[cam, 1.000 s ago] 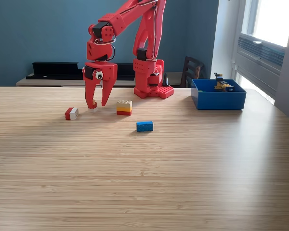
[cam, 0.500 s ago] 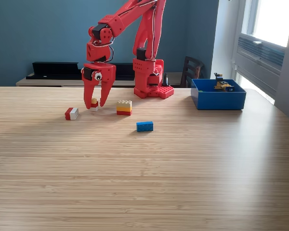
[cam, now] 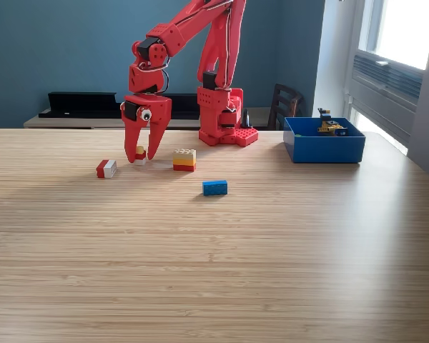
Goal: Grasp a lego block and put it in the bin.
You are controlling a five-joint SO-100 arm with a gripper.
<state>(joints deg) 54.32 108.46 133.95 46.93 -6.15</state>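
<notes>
Exterior view. A red arm [cam: 200, 43] stands on its base [cam: 225, 118] at the upper centre of the frame, at the far edge of a light wooden counter [cam: 214, 257]. The arm reaches toward the upper left of the frame, with its end effector [cam: 141, 156] pointing straight down, tips close to the counter surface. The jaws stand narrowly parted around a small block [cam: 139, 153], white below, red above it and yellow on top, which sits between the two fingers; whether the fingers press on it cannot be told.

Left of the end effector in the frame, a red-and-white block [cam: 106, 168] lies on the counter, apart from the fingers. Just right of the end effector, a stacked block [cam: 184, 159], yellow over red, stands upright. Lower and nearer the centre of the frame lies a blue block [cam: 214, 187], alone.

The bin [cam: 323, 148], a bright blue open-topped box, rests on the counter at the upper right of the frame, well apart from the end effector. Small yellow and dark pieces [cam: 330, 126] show above its rim. A dark chair [cam: 284, 105] stands behind the counter, between the base and the bin.
</notes>
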